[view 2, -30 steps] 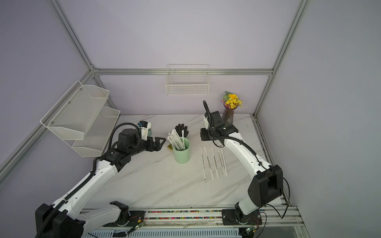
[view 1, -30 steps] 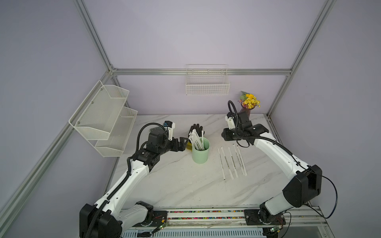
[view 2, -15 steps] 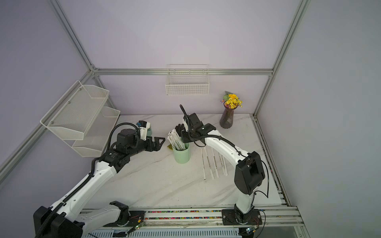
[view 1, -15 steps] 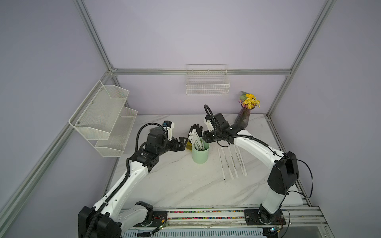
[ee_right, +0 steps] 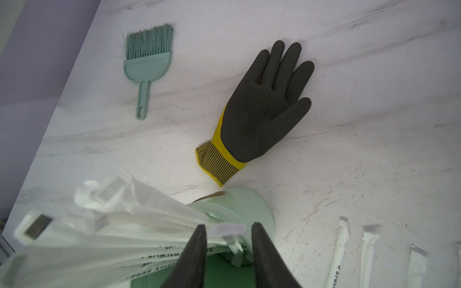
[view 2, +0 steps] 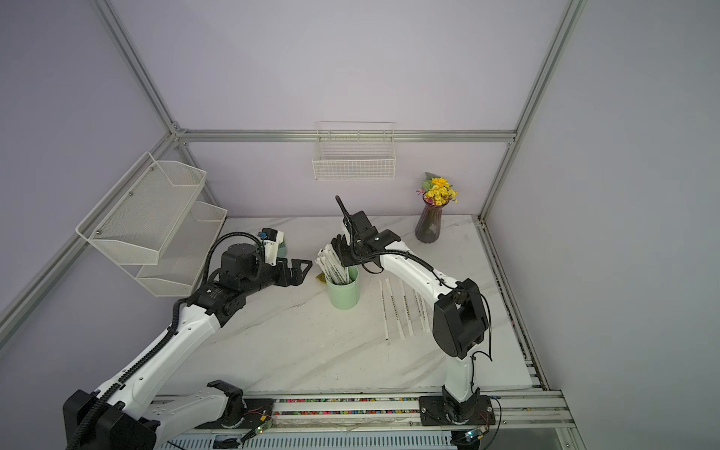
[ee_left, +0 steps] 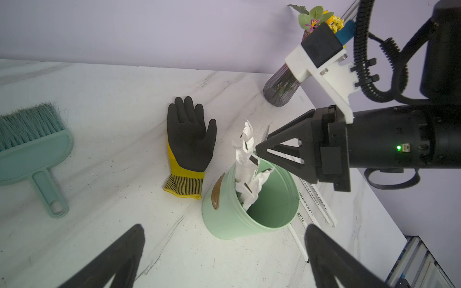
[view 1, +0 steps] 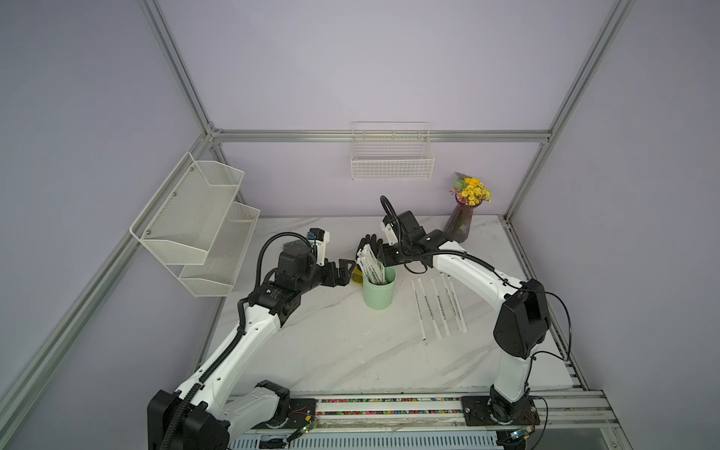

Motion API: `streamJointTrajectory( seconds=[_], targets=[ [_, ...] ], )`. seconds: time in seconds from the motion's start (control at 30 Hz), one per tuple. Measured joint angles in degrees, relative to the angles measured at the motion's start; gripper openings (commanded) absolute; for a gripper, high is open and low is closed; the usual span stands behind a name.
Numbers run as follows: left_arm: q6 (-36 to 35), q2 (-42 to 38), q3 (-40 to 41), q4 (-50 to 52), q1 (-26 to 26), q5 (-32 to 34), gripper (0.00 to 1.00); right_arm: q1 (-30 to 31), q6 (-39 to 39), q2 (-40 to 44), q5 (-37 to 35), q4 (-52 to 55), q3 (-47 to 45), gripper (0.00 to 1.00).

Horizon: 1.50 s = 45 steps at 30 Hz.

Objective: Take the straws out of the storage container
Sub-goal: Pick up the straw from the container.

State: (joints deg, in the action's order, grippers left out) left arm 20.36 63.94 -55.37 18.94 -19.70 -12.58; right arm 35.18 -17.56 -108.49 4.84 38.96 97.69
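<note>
Well, nearest me four or five laid-out straws [view 1: 438, 307] lie side by side on the marble, apparently placed singly. One mint cup [view 1: 378, 292] holds the remaining straws [view 1: 372, 267], leaning and too overlapped to count. The left gripper [view 2: 305, 272] hangs wide open beside it, probably to steady it. The right gripper [ee_right: 228, 227] has its fingers narrowly parted astride one straw top, not visibly pinching. Beyond are one glove [ee_left: 189, 139], one brush [ee_left: 32, 147] and one vase [view 1: 459, 226].
</note>
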Motion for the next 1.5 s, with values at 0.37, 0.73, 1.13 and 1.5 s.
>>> streamJointTrajectory(
  seconds=[0.37,0.73,1.13,1.5],
  targets=[
    [0.0,0.0,0.0,0.0,0.0,0.0,0.99,0.0,-0.1,-0.9,0.0,0.0,0.7,0.11],
    [0.0,0.0,0.0,0.0,0.0,0.0,0.99,0.0,0.2,4.4,-0.9,1.6,0.9,0.07],
    [0.0,0.0,0.0,0.0,0.0,0.0,0.99,0.0,1.0,13.0,-3.1,3.5,4.2,0.06],
    [0.0,0.0,0.0,0.0,0.0,0.0,0.99,0.1,3.1,19.5,-8.4,8.7,10.2,0.04]
  ],
)
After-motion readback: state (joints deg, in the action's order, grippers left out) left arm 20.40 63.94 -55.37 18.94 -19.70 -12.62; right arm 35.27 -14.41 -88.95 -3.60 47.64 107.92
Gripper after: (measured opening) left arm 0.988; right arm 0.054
